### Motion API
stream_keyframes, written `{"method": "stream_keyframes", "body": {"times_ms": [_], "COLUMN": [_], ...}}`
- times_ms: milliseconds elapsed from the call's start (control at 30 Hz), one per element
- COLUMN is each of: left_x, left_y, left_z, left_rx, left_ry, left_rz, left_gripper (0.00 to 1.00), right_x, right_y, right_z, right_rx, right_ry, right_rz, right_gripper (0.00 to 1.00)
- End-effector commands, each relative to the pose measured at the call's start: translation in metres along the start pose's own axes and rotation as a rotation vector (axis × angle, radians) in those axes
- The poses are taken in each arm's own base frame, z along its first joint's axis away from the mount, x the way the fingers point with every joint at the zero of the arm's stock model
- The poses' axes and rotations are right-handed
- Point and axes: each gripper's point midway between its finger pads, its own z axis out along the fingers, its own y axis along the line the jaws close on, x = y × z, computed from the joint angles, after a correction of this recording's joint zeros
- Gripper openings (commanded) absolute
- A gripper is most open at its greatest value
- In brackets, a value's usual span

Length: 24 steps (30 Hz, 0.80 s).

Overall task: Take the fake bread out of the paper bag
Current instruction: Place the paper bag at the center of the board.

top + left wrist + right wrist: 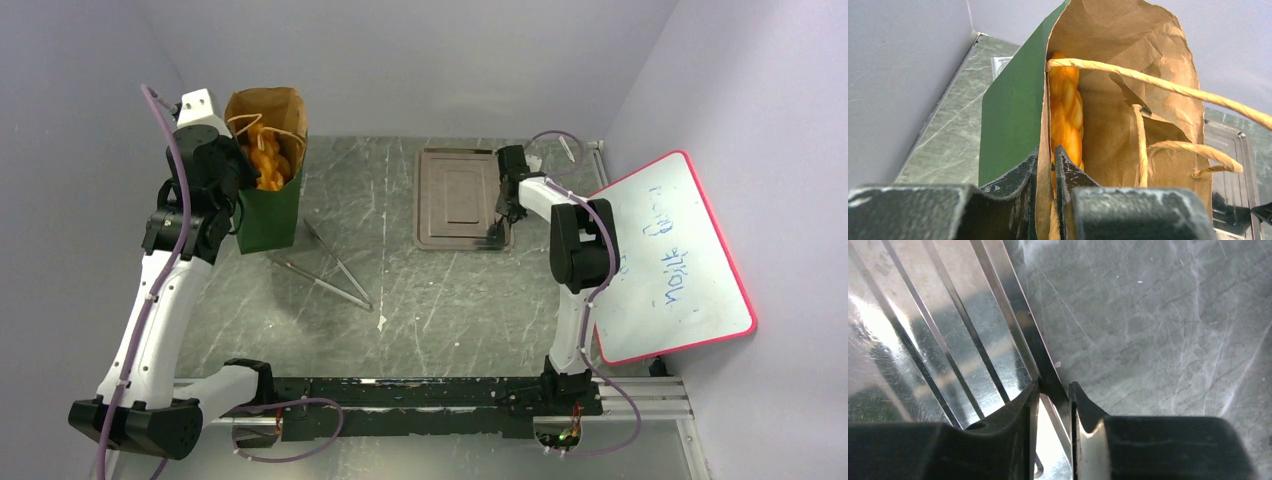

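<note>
The dark green paper bag (270,210) stands upright at the far left with its mouth open. Orange fake bread (268,160) sticks up inside it. My left gripper (240,190) is shut on the bag's near wall at the rim. In the left wrist view the gripper (1047,155) has one finger outside on the green bag (1013,115) and one inside. A braided orange bread (1066,115) stands just behind the wall. My right gripper (497,232) sits at the grey tray's near right corner. In the right wrist view it (1052,390) pinches the tray's rim.
The flat grey metal tray (460,195) lies at the back middle; it also shows in the right wrist view (923,340). Metal tongs (330,265) lie on the table right of the bag. A red-edged whiteboard (670,255) leans at the right wall. Tan cord handles (1168,85) cross the bag's mouth.
</note>
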Motion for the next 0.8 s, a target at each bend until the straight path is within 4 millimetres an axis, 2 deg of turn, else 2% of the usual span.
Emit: {"method": "stream_keyframes", "body": {"times_ms": [0, 133, 233, 467, 733, 767], "left_x": [-0.031, -0.029, -0.027, -0.02, -0.019, -0.018], "left_y": [0.005, 0.009, 0.012, 0.011, 0.013, 0.013], "left_z": [-0.021, -0.026, -0.029, -0.031, -0.033, -0.033], "left_rx": [-0.006, -0.024, -0.035, -0.028, -0.029, -0.033], "left_ry": [-0.094, -0.08, -0.07, -0.049, -0.038, -0.036], "left_rz": [-0.028, -0.037, -0.045, -0.05, -0.033, -0.032], "left_gripper": [0.07, 0.07, 0.07, 0.07, 0.07, 0.07], "right_x": [0.034, 0.055, 0.066, 0.09, 0.114, 0.112], "right_y": [-0.004, 0.001, 0.013, 0.027, 0.02, 0.021], "right_z": [0.016, 0.016, 0.011, 0.003, -0.008, -0.013], "right_rx": [-0.023, -0.051, -0.095, -0.097, 0.01, 0.008], "right_ry": [0.12, 0.196, 0.246, 0.356, 0.383, 0.371], "right_rz": [0.06, 0.147, 0.261, 0.543, 0.818, 0.847], "right_gripper": [0.16, 0.08, 0.0, 0.0, 0.0, 0.0]}}
